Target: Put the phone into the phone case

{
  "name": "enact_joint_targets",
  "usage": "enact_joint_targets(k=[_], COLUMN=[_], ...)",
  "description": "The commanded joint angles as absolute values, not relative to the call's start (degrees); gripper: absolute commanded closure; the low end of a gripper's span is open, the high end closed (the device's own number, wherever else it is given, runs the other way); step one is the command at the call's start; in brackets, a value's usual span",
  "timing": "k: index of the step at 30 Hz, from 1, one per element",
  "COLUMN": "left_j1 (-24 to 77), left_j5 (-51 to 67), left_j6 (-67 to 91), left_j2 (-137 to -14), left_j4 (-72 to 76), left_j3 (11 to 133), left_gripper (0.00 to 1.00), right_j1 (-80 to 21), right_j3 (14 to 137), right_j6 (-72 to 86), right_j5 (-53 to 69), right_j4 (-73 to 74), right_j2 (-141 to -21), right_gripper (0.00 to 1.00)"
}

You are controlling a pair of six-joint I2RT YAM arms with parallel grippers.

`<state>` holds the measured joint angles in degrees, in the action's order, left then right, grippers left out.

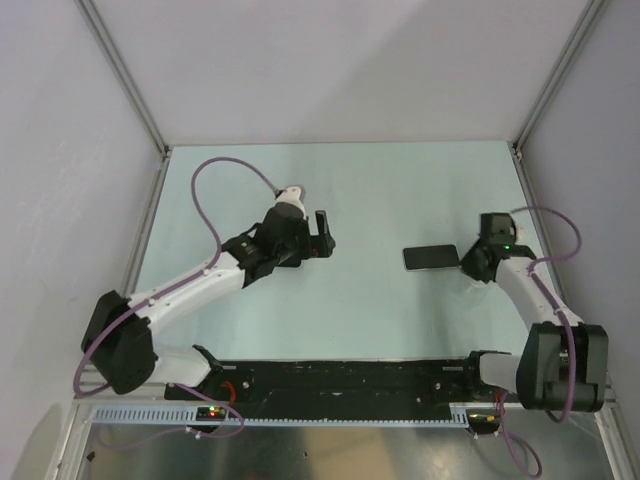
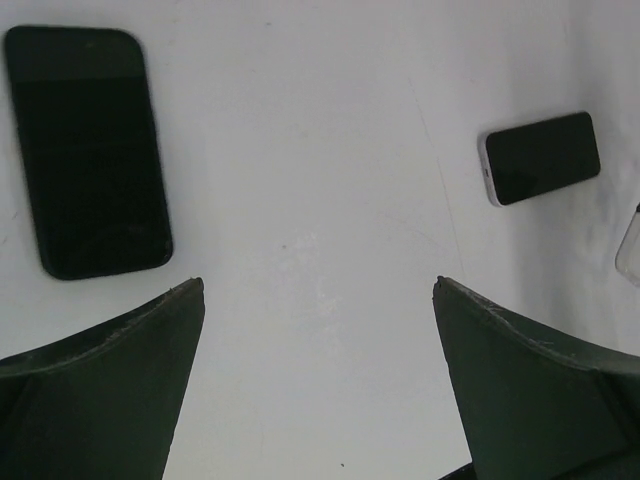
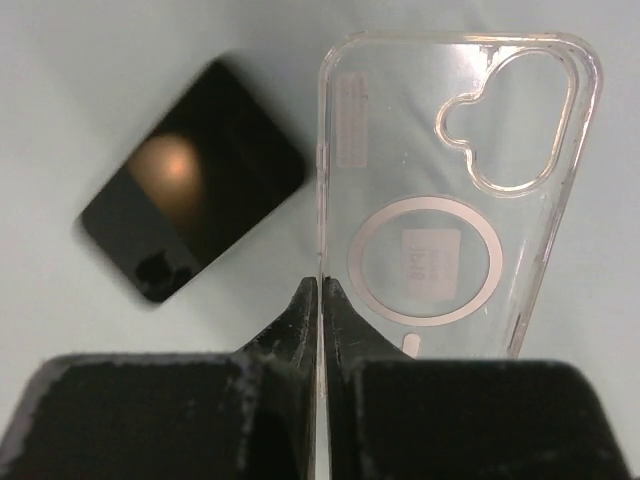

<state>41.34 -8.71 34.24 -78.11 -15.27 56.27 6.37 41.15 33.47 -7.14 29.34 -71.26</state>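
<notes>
The phone [image 1: 432,257] lies flat on the pale table, dark screen up, right of centre; it also shows as the phone [image 2: 540,157] and the phone [image 3: 195,220]. The clear phone case [image 3: 450,180], with a ring and a camera cut-out, is held up off the table beside the phone. My right gripper [image 3: 319,283] is shut on the case's left side wall, just right of the phone [image 1: 470,258]. My left gripper [image 2: 318,285] hangs open over bare table, left of the phone [image 1: 322,238]. The top view barely shows the case.
A dark flat rectangle with rounded corners [image 2: 90,150] lies on the table at the upper left of the left wrist view. Grey walls close in the table [image 1: 380,190] at the back and sides. A black rail [image 1: 340,380] runs along the near edge.
</notes>
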Motion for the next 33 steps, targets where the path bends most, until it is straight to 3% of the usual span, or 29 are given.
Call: enact_joint_targets(k=[1,5,11,20,21,24,26,29,33], left_j1=[39.9,38.9,37.3,33.9,33.7,33.6,33.6,33.6,33.7], left_j5=[-15.8,-19.1,-20.0,-20.4,-20.4,-19.8,-19.7,-19.3,-15.2], left_j6=[40.8,43.0,44.6,46.0,46.0,45.5,45.0,44.2,41.3], left_j2=[-70.8,-65.3,-57.8,-52.1,-52.8,-56.2,-58.3,-61.5,-69.1], left_j4=[-14.5,-14.6,-14.6,-14.6,-14.6,-14.2,-13.7,-12.7,-9.5], left_j3=[50.1,44.2,37.0,30.9,31.3,33.7,35.4,38.7,44.9], left_gripper=[0.00,0.00,0.00,0.01,0.01,0.01,0.02,0.02,0.02], right_j1=[-9.8,-25.3,-43.4,-55.8,-56.5,-57.2,-56.8,-54.7,-49.2], right_j3=[47.0,51.8,62.9,66.1,66.1,66.1,65.8,65.5,63.1], right_j6=[31.5,29.4,27.8,24.9,24.5,24.4,25.2,27.1,33.1], right_j5=[-6.1,-5.9,-10.4,-7.7,-7.5,-8.0,-8.9,-8.9,-14.2], right_j4=[31.7,29.7,30.9,29.3,29.3,29.7,29.9,30.0,33.2], right_j2=[-68.1,-72.3,-88.0,-98.4,-98.9,-99.1,-97.5,-93.3,-85.6], right_gripper=[1.00,1.00,1.00,0.98,0.94,0.56,0.38,0.29,0.30])
